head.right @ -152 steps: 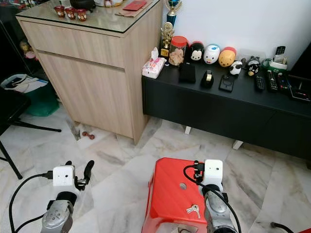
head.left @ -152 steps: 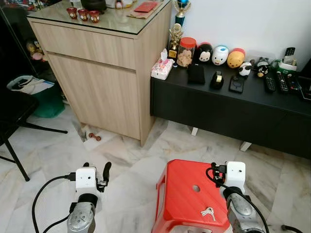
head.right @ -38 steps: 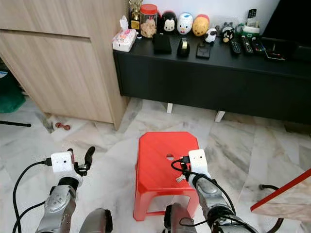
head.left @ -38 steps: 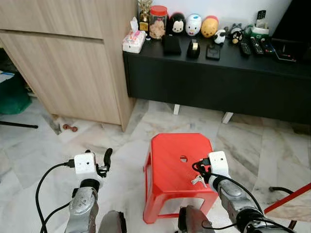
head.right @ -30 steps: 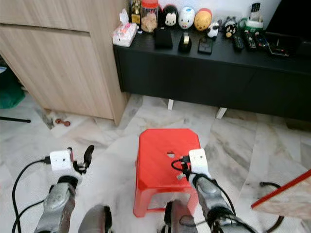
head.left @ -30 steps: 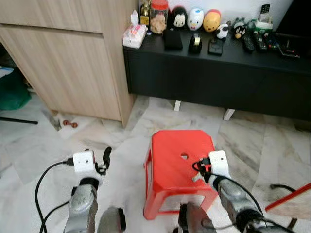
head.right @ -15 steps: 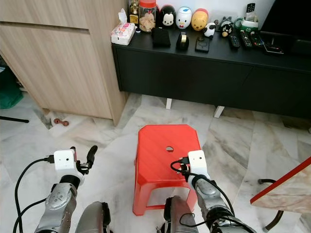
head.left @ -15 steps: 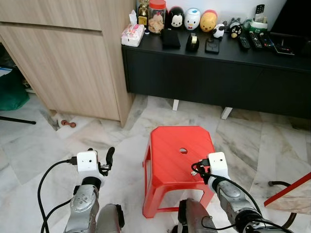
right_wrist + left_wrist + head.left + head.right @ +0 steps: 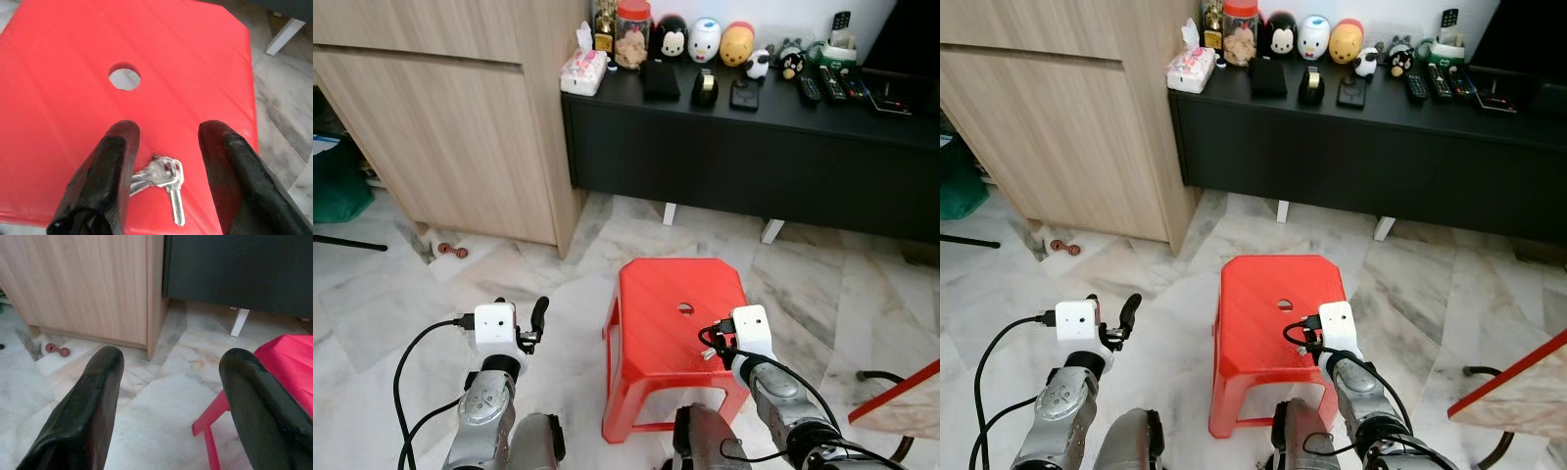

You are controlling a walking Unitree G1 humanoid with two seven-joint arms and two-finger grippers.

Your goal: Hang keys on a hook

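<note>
Red plastic stool (image 9: 675, 323) stands on the marble floor (image 9: 558, 294) in front of the black TV console (image 9: 754, 147), with a round hole in the middle of its seat. On the seat's near right corner lies a small bunch of silver keys (image 9: 164, 178), which lie flat on the plastic. The right gripper (image 9: 166, 147) hangs just above them, its two black fingers spread apart, one to each side of the key ring; whether the pads touch the keys cannot be told. The left gripper (image 9: 168, 377) is held over bare floor to the left of the stool, fingers also wide apart and holding nothing. A light wooden cabinet (image 9: 460, 108) stands at the console's left end. Along the console top sit a tissue pack (image 9: 584, 71), a jar (image 9: 631, 22), round cartoon figures (image 9: 708, 41) and remote controls (image 9: 822, 86).
</note>
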